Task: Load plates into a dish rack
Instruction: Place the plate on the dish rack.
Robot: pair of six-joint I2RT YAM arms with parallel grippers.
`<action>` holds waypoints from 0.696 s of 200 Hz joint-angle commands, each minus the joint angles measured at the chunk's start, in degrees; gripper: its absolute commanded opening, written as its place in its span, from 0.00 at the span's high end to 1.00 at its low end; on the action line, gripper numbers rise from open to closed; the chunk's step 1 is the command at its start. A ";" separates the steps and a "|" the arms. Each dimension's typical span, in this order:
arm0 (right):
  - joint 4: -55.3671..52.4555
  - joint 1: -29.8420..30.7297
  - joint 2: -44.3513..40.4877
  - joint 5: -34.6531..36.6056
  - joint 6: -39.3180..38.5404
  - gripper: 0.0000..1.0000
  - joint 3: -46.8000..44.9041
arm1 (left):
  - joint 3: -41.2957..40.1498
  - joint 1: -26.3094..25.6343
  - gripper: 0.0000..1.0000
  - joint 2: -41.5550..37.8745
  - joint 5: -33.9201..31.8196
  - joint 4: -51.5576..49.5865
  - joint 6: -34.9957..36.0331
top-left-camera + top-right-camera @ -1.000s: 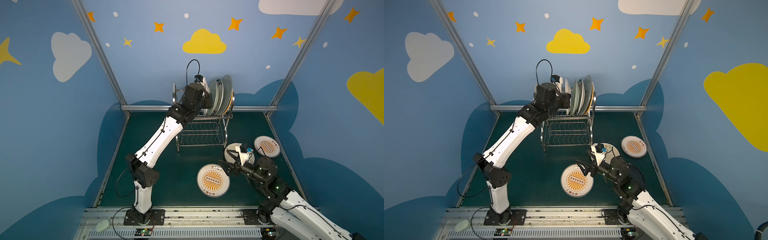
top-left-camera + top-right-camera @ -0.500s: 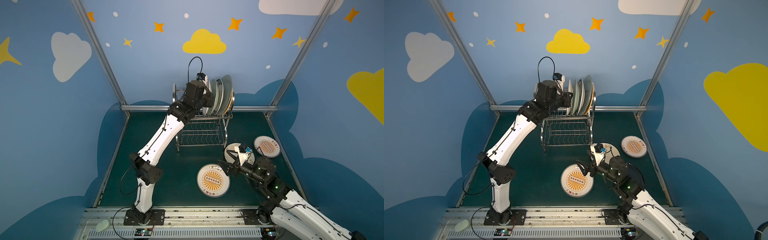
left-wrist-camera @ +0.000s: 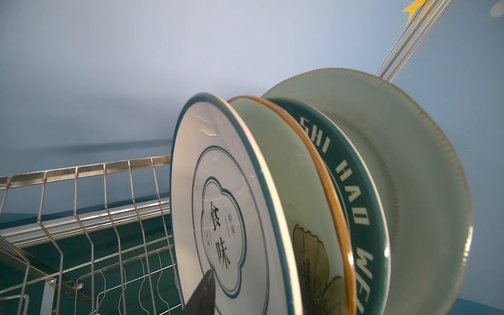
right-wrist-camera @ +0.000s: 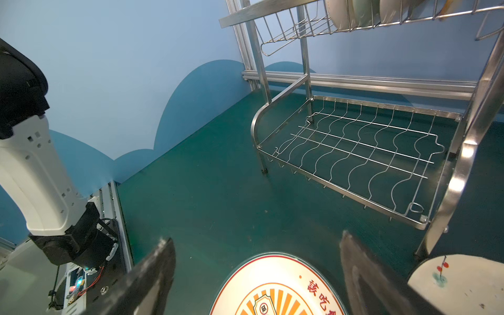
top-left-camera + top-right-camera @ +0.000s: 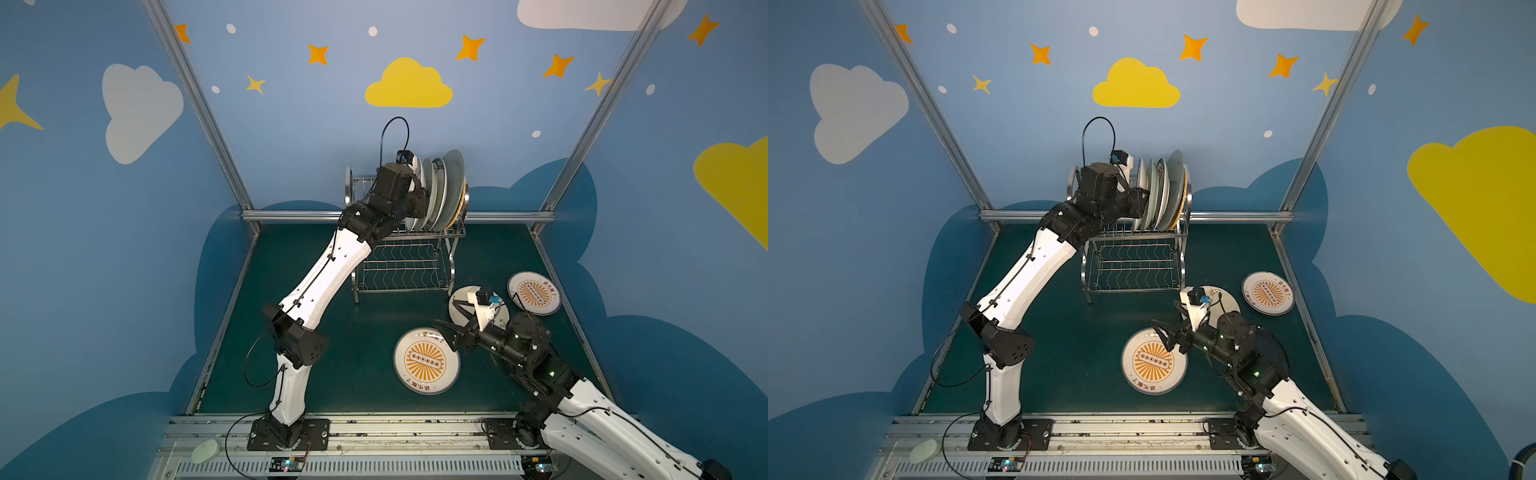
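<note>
Slotting plates: left pincer (image 5: 1140, 203), spread unclear, is at a teal-rimmed plate (image 3: 218, 218) in the dish rack's (image 5: 452, 266) upper tier; right pincer (image 5: 448, 336), wide, hovers over the tabletop's (image 5: 332, 374) sunburst plate (image 5: 426, 361); rim grasp next.

Shiny steel wire dish rack (image 5: 401, 266), glossy glazed plates (image 3: 223, 218), matt green tabletop (image 5: 353, 340)

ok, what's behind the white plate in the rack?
Orange-rimmed green plate, lettered plate, big pale-green plate, then an orange edge; their faces are mostly covered.
</note>
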 commanded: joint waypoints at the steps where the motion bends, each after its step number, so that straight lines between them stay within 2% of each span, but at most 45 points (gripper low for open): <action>1: -0.59 0.34 -0.02 0.57 -0.58 0.08 2.05 | 2.74 0.13 0.57 0.62 0.12 -0.71 -0.82; 139: -1.16 0.44 0.35 1.01 -0.73 0.08 2.36 | 6.54 1.25 0.52 0.26 0.25 -2.66 -3.81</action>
